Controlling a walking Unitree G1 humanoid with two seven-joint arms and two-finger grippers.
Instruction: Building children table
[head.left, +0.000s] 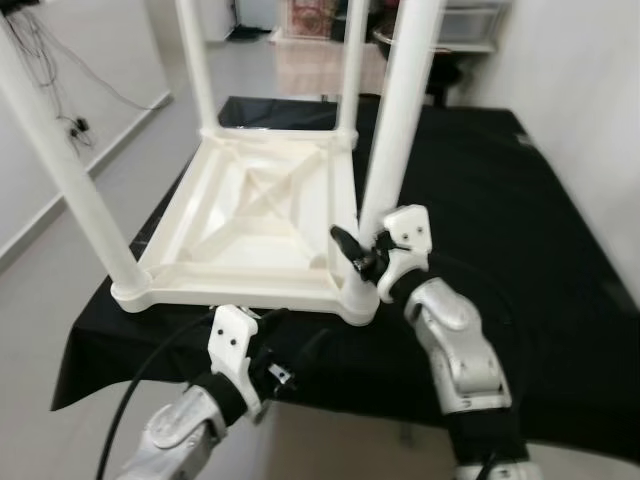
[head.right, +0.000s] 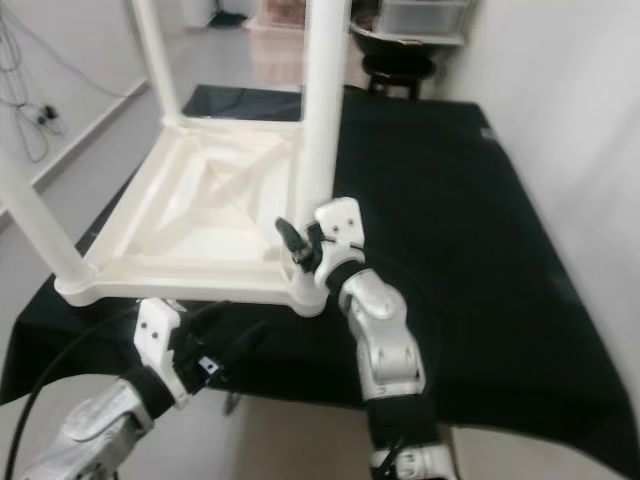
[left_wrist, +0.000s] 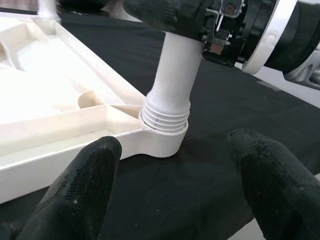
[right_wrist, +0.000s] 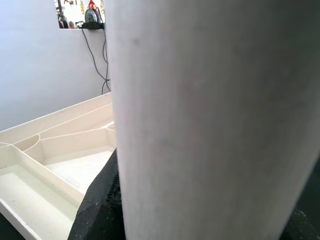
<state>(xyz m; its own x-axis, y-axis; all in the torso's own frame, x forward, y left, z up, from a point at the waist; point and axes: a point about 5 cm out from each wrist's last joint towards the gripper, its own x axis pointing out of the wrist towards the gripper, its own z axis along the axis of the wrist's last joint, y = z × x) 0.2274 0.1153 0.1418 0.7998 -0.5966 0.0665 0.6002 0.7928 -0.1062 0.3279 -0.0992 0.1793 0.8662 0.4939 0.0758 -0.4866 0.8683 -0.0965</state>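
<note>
left eye view shows a white plastic children's table (head.left: 250, 215) lying upside down on a black cloth (head.left: 500, 250) that covers a work surface, its ribbed underside facing up and four white legs rising from the corners. the right gripper (head.left: 365, 258) is clenched around the near right leg (head.left: 400, 120) just above the corner socket; in the right wrist view that leg (right_wrist: 210, 120) sits pressed between the black fingers (right_wrist: 100, 200). left wrist view looks at the same corner, where the leg's threaded collar (left_wrist: 165, 117) sits in the socket. the left gripper (head.left: 262, 345) hovers just below the table's near edge, at the cloth's front border, its fingers (left_wrist: 80, 195) spread apart and holding nothing. a black cable (head.left: 150, 375) loops from the left arm.
</note>
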